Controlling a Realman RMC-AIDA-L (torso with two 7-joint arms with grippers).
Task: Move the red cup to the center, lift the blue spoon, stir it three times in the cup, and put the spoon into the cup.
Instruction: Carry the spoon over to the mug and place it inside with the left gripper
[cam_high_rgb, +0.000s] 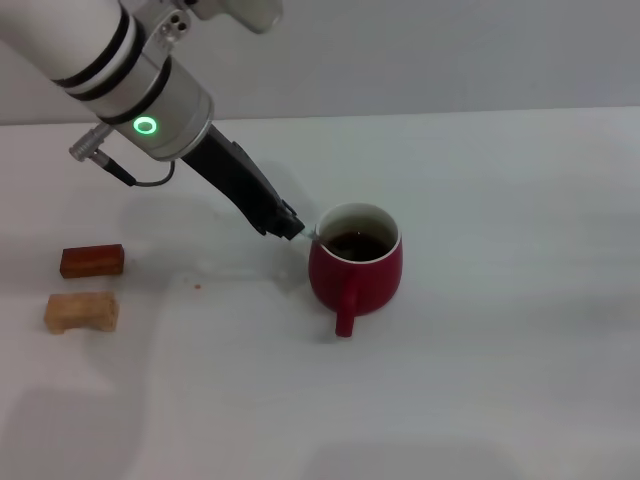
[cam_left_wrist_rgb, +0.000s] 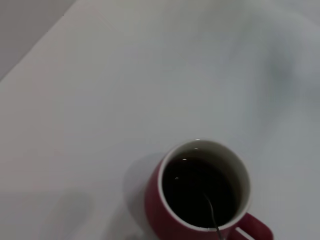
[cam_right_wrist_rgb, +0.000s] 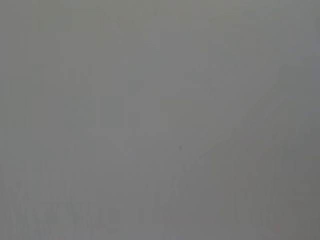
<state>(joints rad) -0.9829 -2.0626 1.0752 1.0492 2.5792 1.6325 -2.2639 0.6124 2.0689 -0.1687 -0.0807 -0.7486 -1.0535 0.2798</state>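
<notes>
The red cup stands upright near the middle of the white table, handle toward the front, with dark liquid inside. My left gripper reaches down from the upper left to just outside the cup's left rim. It is shut on the blue spoon, whose pale handle shows only as a short piece between the fingertips and the rim. In the left wrist view the cup is seen from above, and the spoon's thin metal neck dips into the liquid. The right gripper is out of view.
A red-brown wooden block and a tan wooden block lie at the table's left side. The white table stretches to the right of and in front of the cup. The right wrist view shows only flat grey.
</notes>
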